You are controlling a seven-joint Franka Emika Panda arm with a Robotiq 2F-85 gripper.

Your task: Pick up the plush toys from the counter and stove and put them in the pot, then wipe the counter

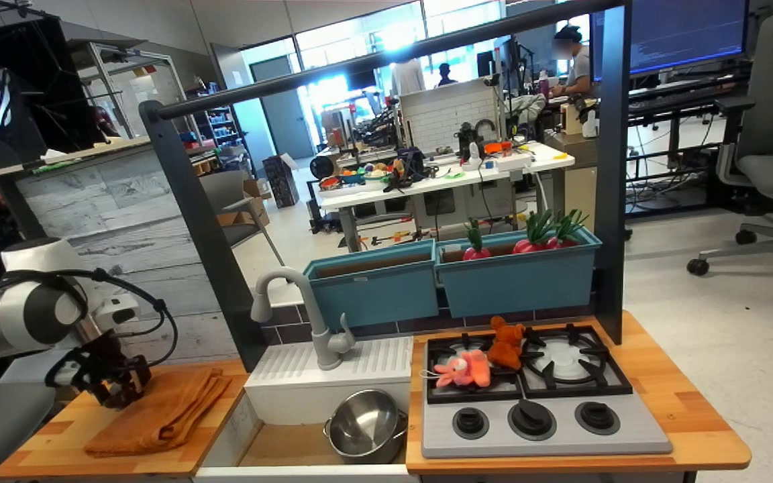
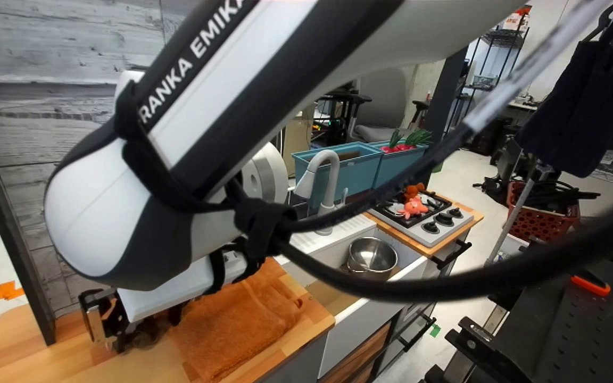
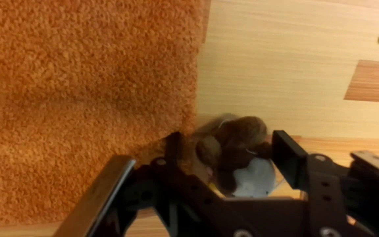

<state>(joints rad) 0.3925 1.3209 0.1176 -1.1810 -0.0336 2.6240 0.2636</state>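
Brown-and-white plush toy sits just beside the orange cloth, fingers of the gripper parted around it, counter spreading wide from the cloth's edge.

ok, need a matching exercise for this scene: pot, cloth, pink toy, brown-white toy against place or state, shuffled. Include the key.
1 pot
2 cloth
3 pink toy
4 brown-white toy

A on the stove
B between the fingers
C in the sink
D folded

Pairs: 1-C, 2-D, 3-A, 4-B
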